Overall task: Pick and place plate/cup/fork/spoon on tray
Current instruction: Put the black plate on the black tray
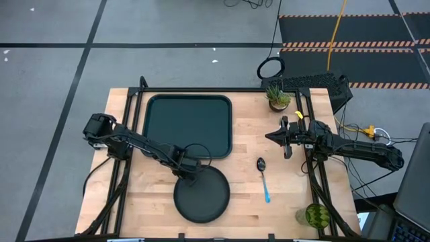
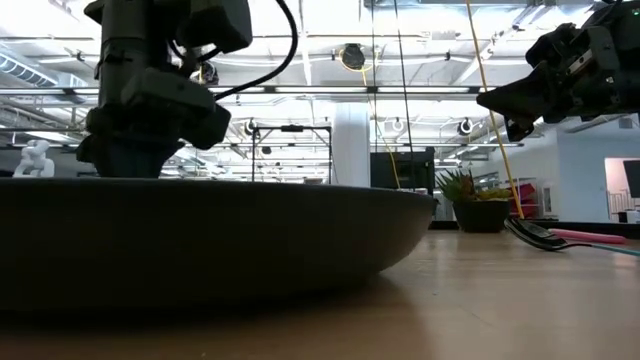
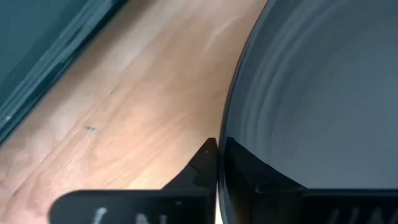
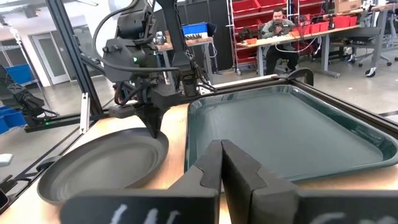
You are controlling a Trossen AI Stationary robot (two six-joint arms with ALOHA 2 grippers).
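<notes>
The plate's (image 1: 201, 196) rim at eleven o'clock was pinched by the left hand (image 1: 189, 175). The right hand (image 1: 277, 137) was held pressed together above the worktop (image 1: 242, 175).

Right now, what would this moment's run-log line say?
left gripper: shut on plate rim | right gripper: shut, empty, waiting above table | tray: empty | spoon: on table

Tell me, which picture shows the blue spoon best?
The high view, looking straight down: the whole spoon lies on the table right of the plate, shiny bowl and blue handle both clear. The low view shows its bowl and handle edge-on at the far right. Neither wrist view shows it.
</notes>
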